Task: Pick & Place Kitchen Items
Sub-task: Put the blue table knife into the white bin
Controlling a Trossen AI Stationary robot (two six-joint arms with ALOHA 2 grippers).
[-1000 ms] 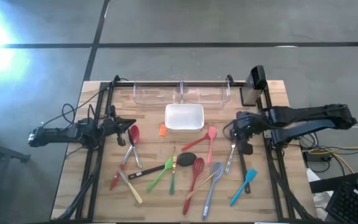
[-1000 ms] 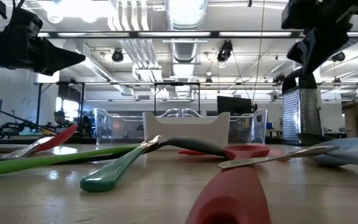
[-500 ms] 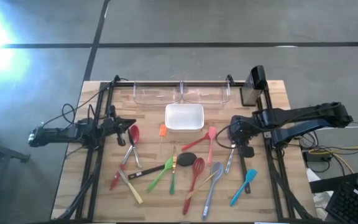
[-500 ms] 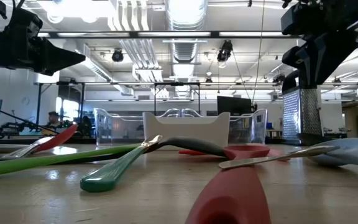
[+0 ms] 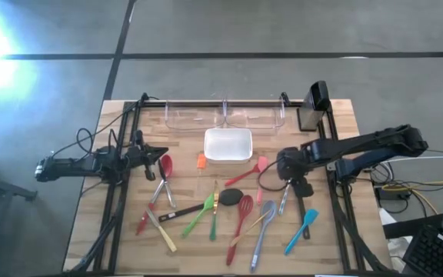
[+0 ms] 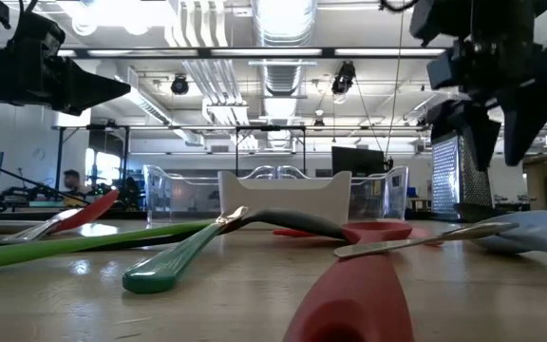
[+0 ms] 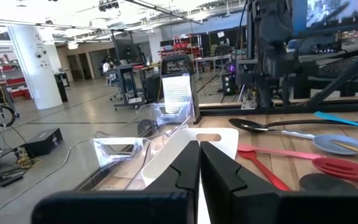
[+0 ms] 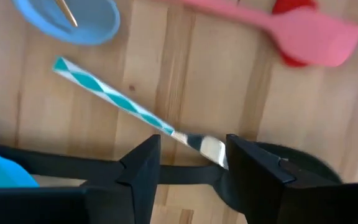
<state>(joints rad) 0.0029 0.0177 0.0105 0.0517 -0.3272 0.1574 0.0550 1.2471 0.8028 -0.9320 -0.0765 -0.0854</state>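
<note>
Where right gripper point(image 8: 188, 163) hovers: striped-handled spoon point(image 8: 135, 112), pink spatula point(image 8: 291, 28).

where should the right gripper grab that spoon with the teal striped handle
Take the teal-striped spoon at the bare metal neck, where handle meets bowl. It lies flat on the table, so come straight down from above. The right gripper is open, its fingers spaced more along the handle than across it, so a good turn of the wrist is needed.

The robot has two dark arms made of long black parts with thick round joints. Black cables loop beside the left arm point(image 5: 75, 165). The right arm point(image 5: 360, 146) is thicker. Each gripper has two flat black fingers point(image 8: 145, 165) with angled tips.
</note>
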